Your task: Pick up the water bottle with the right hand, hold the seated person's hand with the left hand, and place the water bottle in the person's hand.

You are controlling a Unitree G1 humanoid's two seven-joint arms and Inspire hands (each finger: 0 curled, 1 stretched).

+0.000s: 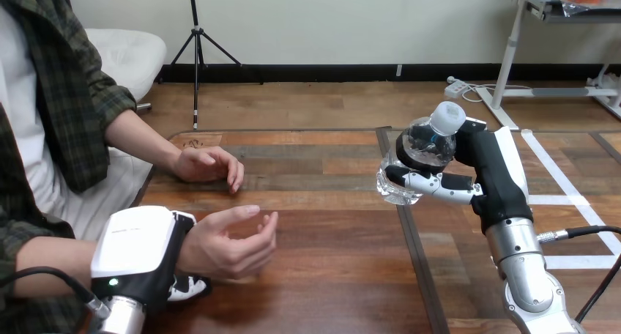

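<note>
My right hand (489,174) is raised over the table's right half, its fingers curled round a clear water bottle (419,158) with a white cap (447,117). The bottle tilts, cap up and to the right. At the lower left, my left hand (143,250) wraps the person's wrist from above, and its fingers (187,286) curl under it. The person's held hand (231,242) lies thumb up with loosely bent fingers, well left of the bottle and apart from it.
The person's other hand (209,164) rests on its side on the wooden table (329,275) at the far left. A dark seam (411,239) runs front to back through the table between the held hand and my right arm.
</note>
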